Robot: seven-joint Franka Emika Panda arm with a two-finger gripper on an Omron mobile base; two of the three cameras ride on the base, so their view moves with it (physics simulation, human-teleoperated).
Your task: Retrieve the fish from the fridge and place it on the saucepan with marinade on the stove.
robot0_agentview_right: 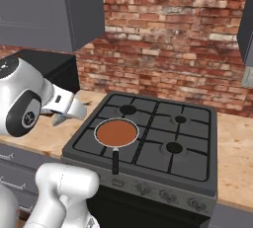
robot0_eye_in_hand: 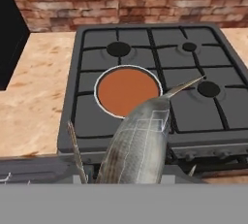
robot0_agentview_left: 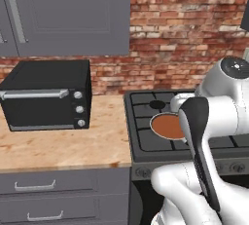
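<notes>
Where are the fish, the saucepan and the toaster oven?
fish [robot0_eye_in_hand: 138, 145], hand view, middle of its scaly body.
saucepan [robot0_agentview_right: 115, 162], right base view, on its black handle.
toaster oven [robot0_agentview_left: 39, 107], left base view, on its glass door.

The stove [robot0_agentview_right: 197, 172] bears the saucepan [robot0_agentview_right: 116, 133]; the counter [robot0_agentview_left: 63, 146] bears a toaster oven [robot0_agentview_left: 46, 95].

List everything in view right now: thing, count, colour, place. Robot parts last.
fish: 1, grey, held in the gripper, in front of the stove
saucepan: 1, silver rim, black handle, on the stove's front left grate
marinade: 1 disc, reddish-brown, inside the saucepan
stove: 1, dark grey, black grates, knobs along the front
toaster oven: 1, black, on the counter left of the stove
counter: wooden, both sides of the stove
wall cabinets: grey, above the counter
brick wall: red, behind the stove
gripper: 1, shut on the fish
</notes>
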